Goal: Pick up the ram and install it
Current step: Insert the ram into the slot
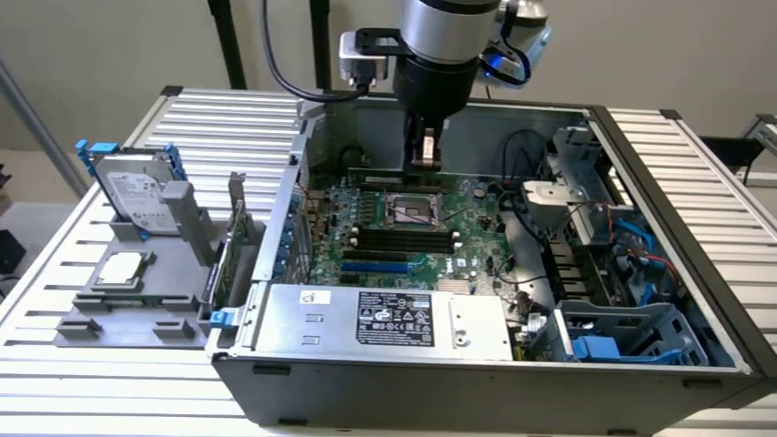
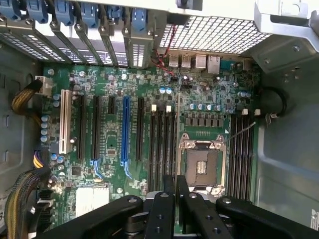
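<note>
Jaws clenched on the ram [image 1: 378, 173], holding it level and on edge. I've got it inside the open PC case [image 1: 364, 382] on the counter [image 1: 218, 109], hanging above the motherboard [image 1: 364, 218]. It's about midway between the case's near and far walls, just on the near side of the CPU socket [image 1: 413, 209]. The black memory slots [image 1: 388, 239] lie on the socket's near side.

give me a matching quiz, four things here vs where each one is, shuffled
1. silver hard drive in a blue frame
2. silver labelled power supply box
3. square metal processor socket
4. black robot gripper

A. mounted on the green motherboard
B. hanging over the open grey computer case
C. in the grey holder, exterior view's left
D. inside the case, along its near wall

Pairs: 1-C, 2-D, 3-A, 4-B
</note>
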